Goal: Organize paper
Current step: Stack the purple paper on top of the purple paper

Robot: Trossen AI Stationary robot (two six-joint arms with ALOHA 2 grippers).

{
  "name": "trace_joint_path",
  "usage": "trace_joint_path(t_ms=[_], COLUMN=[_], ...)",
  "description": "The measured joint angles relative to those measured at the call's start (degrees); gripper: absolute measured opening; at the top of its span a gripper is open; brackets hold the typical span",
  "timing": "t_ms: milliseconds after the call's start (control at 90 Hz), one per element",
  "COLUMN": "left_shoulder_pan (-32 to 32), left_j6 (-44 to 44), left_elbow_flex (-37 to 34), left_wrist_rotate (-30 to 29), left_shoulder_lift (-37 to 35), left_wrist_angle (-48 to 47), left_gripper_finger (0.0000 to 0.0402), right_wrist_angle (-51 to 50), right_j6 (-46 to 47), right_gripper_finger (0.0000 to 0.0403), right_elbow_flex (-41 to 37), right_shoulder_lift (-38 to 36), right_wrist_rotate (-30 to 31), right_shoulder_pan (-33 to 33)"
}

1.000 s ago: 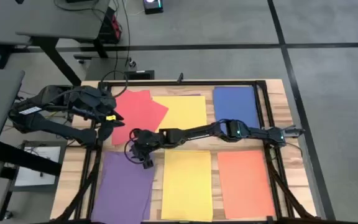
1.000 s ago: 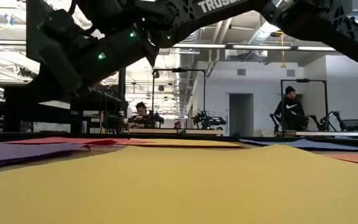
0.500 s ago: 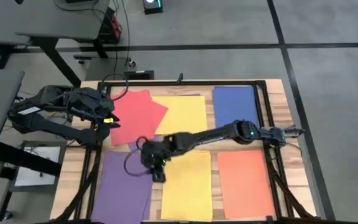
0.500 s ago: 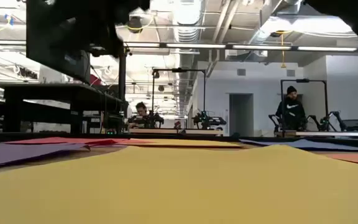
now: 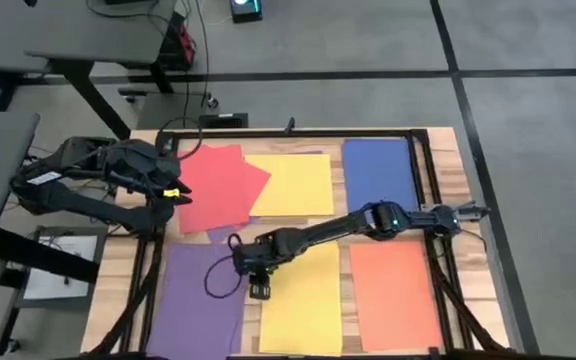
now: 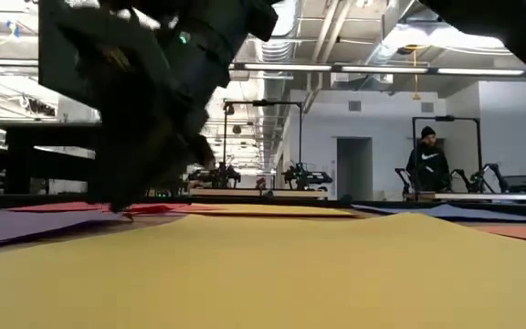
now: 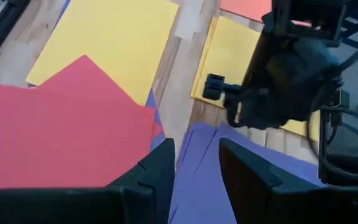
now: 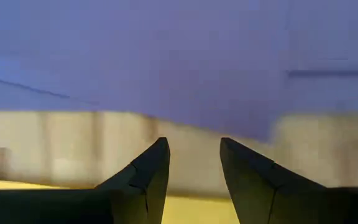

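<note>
two arms, but the right gripper point(image 5: 259, 290) is nearer: fingers spread, empty, over the gap between purple sheet point(image 5: 201, 300) at its twelve o'clock and yellow sheet point(image 5: 303, 295) at six; both sheets run nine-to-three.

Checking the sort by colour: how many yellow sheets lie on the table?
2. One yellow sheet lies at the far middle, beside the red paper; another yellow sheet lies at the near middle, between purple and orange. More may be stacked underneath.
</note>
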Motion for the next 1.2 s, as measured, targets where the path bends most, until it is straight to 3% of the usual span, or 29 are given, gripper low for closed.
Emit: trace_joint_path(t_ms=[356, 744, 833, 978, 1200], left_shoulder_pan=[-0.1, -0.1, -0.1, -0.1, -0.1], left_j6=[-1.1, -1.2, -1.1, 0.2, 2.2], left_elbow_flex=[-0.1, -0.1, -0.1, -0.1, -0.1], left_wrist_rotate=[0.0, 0.0, 0.0, 0.0, 0.0], left_shoulder_lift=[0.0, -0.1, -0.1, -0.1, 0.0], left_wrist_angle=[0.4, 0.4, 0.3, 0.3, 0.4], left_gripper_finger=[0.0107, 0.0107, 0.0107, 0.0107, 0.0107], right_wrist_angle=[7.2, 0.0, -2.6, 10.1, 35.8], right_j6=[-1.7, -0.9, 0.5, 5.1, 4.9], right_gripper_finger=[0.0134, 0.0134, 0.0134, 0.0134, 0.0132], right_elbow_flex=[-0.2, 3.3, 5.5, 5.3, 5.3], right_shoulder_lift=[1.2, 1.1, 0.2, -2.1, 3.7], right_wrist_rotate=[-0.1, 0.1, -2.8, -10.2, -10.5], right_shoulder_pan=[-2.5, -4.8, -4.7, -0.9, 4.7])
